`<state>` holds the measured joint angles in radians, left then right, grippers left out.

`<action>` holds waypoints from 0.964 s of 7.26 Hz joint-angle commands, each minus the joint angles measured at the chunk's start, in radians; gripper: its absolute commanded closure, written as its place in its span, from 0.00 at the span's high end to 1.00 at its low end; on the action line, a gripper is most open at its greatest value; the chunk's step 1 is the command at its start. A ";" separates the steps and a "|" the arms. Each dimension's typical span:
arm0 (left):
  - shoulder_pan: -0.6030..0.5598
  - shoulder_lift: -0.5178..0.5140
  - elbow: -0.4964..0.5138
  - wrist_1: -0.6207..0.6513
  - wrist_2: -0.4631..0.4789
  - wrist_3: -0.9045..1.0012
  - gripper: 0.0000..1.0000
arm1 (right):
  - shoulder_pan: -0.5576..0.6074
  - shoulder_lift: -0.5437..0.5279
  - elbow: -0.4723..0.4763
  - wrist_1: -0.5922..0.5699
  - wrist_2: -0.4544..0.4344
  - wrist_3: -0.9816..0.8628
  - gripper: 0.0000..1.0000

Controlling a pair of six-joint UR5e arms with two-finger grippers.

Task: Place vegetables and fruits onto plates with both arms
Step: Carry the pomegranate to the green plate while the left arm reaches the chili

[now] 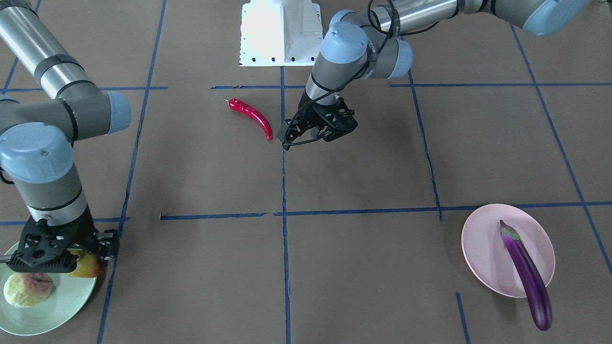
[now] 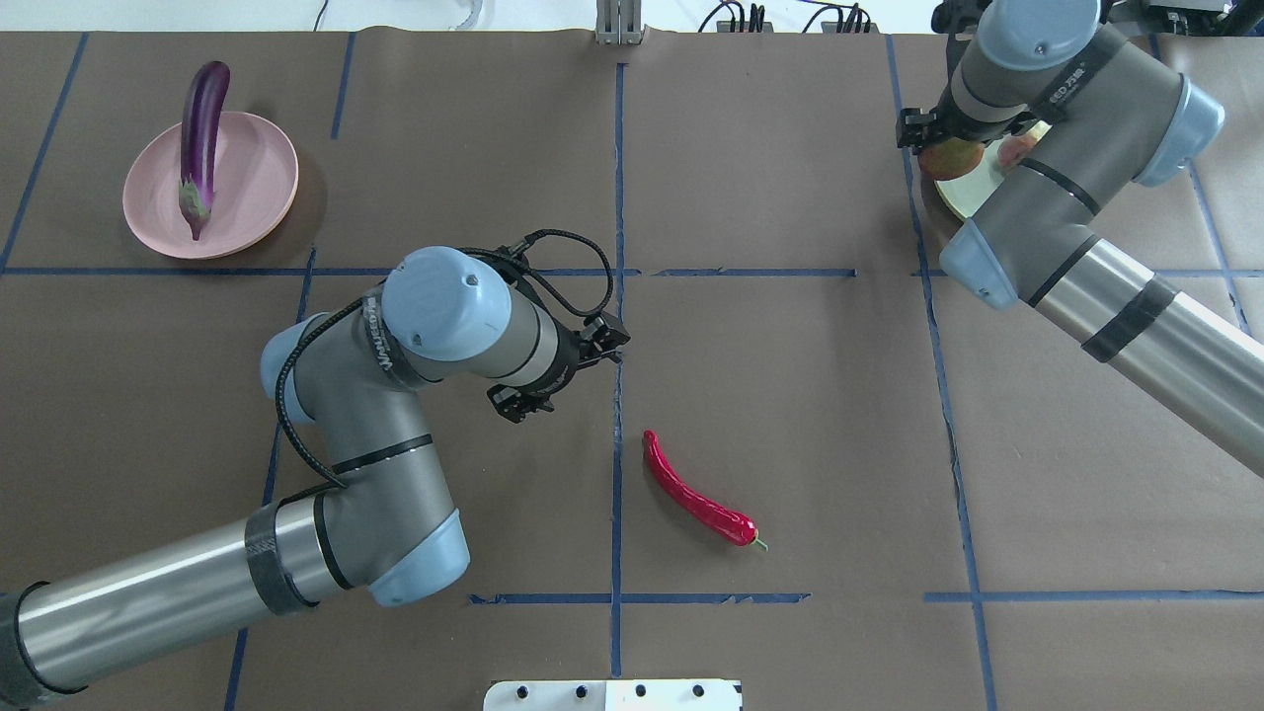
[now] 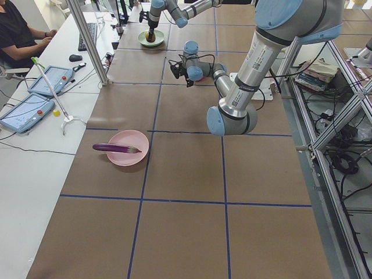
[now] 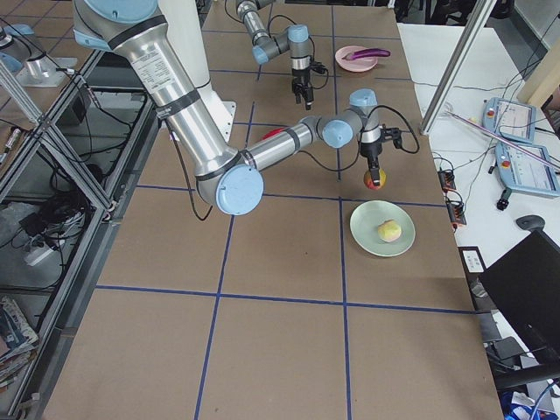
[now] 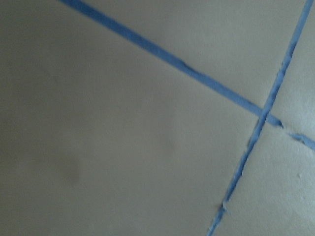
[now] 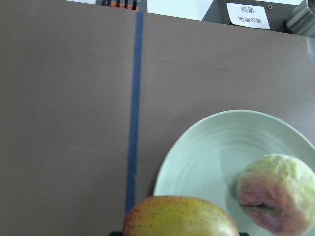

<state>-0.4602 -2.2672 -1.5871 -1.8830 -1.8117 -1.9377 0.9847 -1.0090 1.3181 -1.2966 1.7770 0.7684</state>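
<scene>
My right gripper [image 1: 71, 255] is shut on the yellow-green and red fruit [image 1: 88, 266] and holds it just above the near rim of the mint green plate [image 1: 57, 310]. The pale green-white fruit [image 1: 27, 289] lies on that plate. The right wrist view shows both fruits [image 6: 179, 216] [image 6: 275, 194] over the plate [image 6: 211, 147]. The purple eggplant [image 1: 526, 272] lies across the pink plate [image 1: 483, 258] and overhangs its rim. The red chili pepper [image 1: 251, 116] lies on the table. My left gripper [image 1: 286, 136] looks open and empty, hovering beside the chili's tip.
The white base block [image 1: 281, 31] stands at the robot's edge of the table. Blue tape lines [image 5: 162, 51] grid the brown table cover. An operator's desk with tablets [image 3: 26, 110] runs along the far side in the exterior left view.
</scene>
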 commanded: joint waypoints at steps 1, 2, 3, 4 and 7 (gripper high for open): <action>0.054 -0.075 -0.005 0.211 0.035 -0.096 1.00 | 0.055 -0.020 -0.141 0.140 0.010 -0.057 0.03; 0.107 -0.074 0.002 0.222 0.064 -0.165 1.00 | 0.057 -0.023 -0.145 0.141 0.018 -0.063 0.09; 0.135 -0.086 0.010 0.223 0.081 -0.216 1.00 | 0.055 -0.026 -0.145 0.141 0.024 -0.063 0.77; 0.146 -0.124 0.031 0.225 0.081 -0.298 1.00 | 0.060 -0.028 -0.142 0.143 0.063 -0.070 1.00; 0.207 -0.192 0.134 0.217 0.131 -0.316 1.00 | 0.133 -0.020 -0.111 0.141 0.215 -0.112 1.00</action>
<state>-0.2873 -2.4440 -1.4847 -1.6610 -1.7150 -2.2464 1.0797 -1.0327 1.1877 -1.1540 1.9082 0.6650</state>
